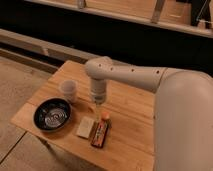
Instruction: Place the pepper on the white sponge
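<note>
1. The white arm reaches in from the right over the wooden counter (127,107), with its wrist pointing mostly down.
2. The end effector (99,106) hangs low over the middle of the counter, its fingers spread wide and gripping nothing.
3. The pepper (105,117) lies just below and in front of the end effector, at the far end of the dark red-brown block (100,134).
4. The white sponge (85,127) lies flat just left of the block, with nothing on it; the pepper is near its far right corner.
5. A black bowl (51,115) sits left of the sponge, and a white cup (68,90) stands behind the bowl.
</note>
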Robot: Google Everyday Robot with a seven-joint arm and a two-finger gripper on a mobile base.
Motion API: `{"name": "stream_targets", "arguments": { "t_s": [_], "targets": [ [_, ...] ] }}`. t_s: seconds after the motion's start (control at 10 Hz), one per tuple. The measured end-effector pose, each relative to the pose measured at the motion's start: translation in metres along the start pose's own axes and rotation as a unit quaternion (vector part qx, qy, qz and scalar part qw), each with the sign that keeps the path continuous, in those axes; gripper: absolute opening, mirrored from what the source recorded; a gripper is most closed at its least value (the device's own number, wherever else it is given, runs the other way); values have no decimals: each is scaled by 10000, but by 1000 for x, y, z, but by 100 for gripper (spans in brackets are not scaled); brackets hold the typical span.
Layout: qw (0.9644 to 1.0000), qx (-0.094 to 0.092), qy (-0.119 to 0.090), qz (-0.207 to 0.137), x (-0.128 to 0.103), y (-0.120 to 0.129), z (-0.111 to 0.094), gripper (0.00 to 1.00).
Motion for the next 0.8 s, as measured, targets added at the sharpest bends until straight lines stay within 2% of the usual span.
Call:
{"name": "stream_targets", "arguments": {
  "t_s": [0.3,0.6,0.8],
  "targets": [
    [9992,235,105,-308,-17,-21,-22,65],
    [9985,361,244,-333,-13,-33,-32,65],
    [9986,358,242,-319,-12,-33,-32,65]
  ]
}}
